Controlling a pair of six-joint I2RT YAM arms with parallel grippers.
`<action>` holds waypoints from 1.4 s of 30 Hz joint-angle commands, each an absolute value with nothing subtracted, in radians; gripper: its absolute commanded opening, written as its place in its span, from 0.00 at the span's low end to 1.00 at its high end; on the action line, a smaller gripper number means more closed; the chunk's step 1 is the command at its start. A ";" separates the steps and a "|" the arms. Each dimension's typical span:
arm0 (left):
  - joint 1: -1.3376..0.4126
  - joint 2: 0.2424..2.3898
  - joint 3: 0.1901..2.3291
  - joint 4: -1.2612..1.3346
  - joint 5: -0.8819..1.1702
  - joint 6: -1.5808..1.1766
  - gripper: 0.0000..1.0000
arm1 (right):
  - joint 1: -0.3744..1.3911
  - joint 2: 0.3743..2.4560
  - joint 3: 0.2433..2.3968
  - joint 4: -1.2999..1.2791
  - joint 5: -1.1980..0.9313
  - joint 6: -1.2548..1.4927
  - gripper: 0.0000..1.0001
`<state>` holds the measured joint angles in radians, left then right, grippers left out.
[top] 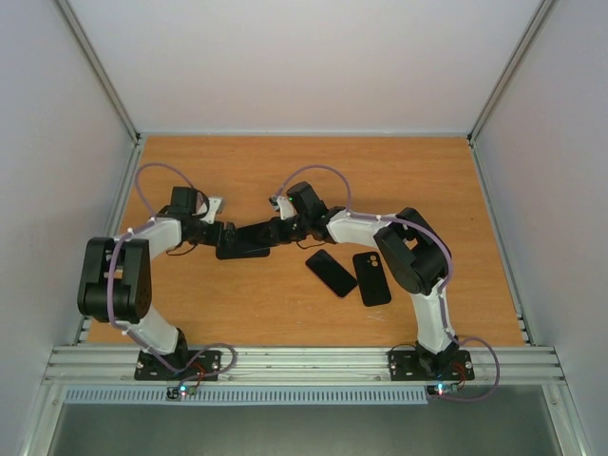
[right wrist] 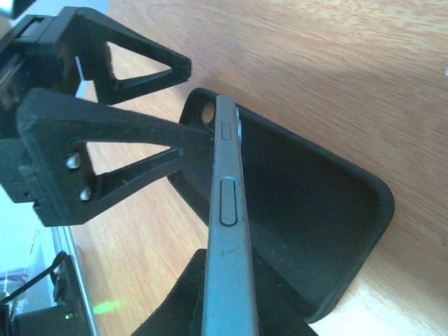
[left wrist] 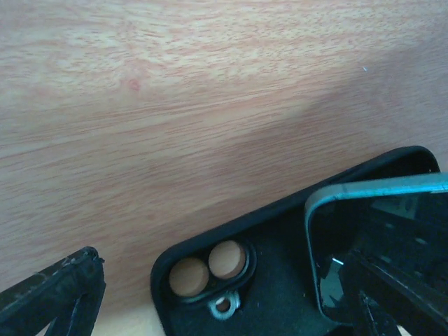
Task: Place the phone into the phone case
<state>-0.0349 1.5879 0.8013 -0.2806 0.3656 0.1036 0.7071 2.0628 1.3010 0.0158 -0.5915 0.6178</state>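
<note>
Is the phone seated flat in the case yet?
Not seated: the phone is tilted above the case, leaving the camera holes uncovered.

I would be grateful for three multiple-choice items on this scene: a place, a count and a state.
1. The phone in the right gripper is: A tilted over the case; B flat beside the left base; C off the table.
2. Dark slabs lying loose near the right arm: A none; B two; C four.
3. The left gripper is: A shut tight; B open; C out of view.
Answers: A, its edge rises above the case; B, two lie side by side; B, its fingers stand apart.
</note>
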 commanded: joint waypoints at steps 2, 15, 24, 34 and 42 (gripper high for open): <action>-0.040 1.689 0.883 -0.349 0.466 0.105 0.88 | 0.689 1.997 1.266 0.117 -0.594 0.618 0.01; -0.061 1.729 0.915 -0.349 0.473 0.107 0.91 | 0.657 1.945 1.144 0.255 -0.654 0.682 0.01; -0.039 1.609 0.869 -0.308 0.376 0.116 0.94 | 0.644 1.908 1.074 0.307 -0.631 0.693 0.01; 0.023 1.581 0.820 -0.365 0.398 0.165 0.94 | 0.628 1.906 1.057 0.319 -0.637 0.686 0.01; 0.005 1.700 0.867 -0.421 0.450 0.209 0.92 | 0.611 1.885 1.034 0.335 -0.638 0.693 0.01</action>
